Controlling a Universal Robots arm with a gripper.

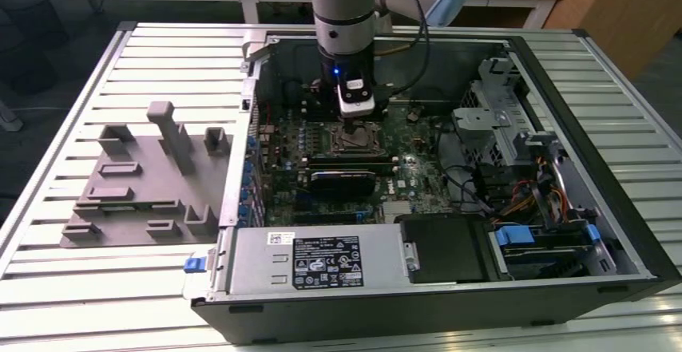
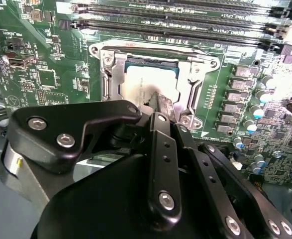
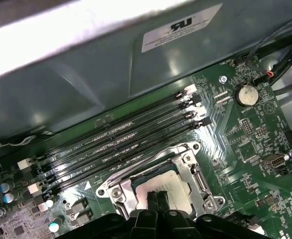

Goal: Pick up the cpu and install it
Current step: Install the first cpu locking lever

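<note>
Silver cpu point(image 2: 145, 88) sits inside socket frame point(image 2: 198, 92) on motherboard point(image 3: 245, 144), in both wrist views. Gripper point(image 3: 157, 199) fingertips narrow, close together, touching cpu top. Risk, as I judge: chip slightly tilted, pressing then bends socket pins.

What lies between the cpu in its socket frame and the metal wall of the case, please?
In the first wrist view, four black memory slots run across the green board between the cpu and the case wall.
</note>
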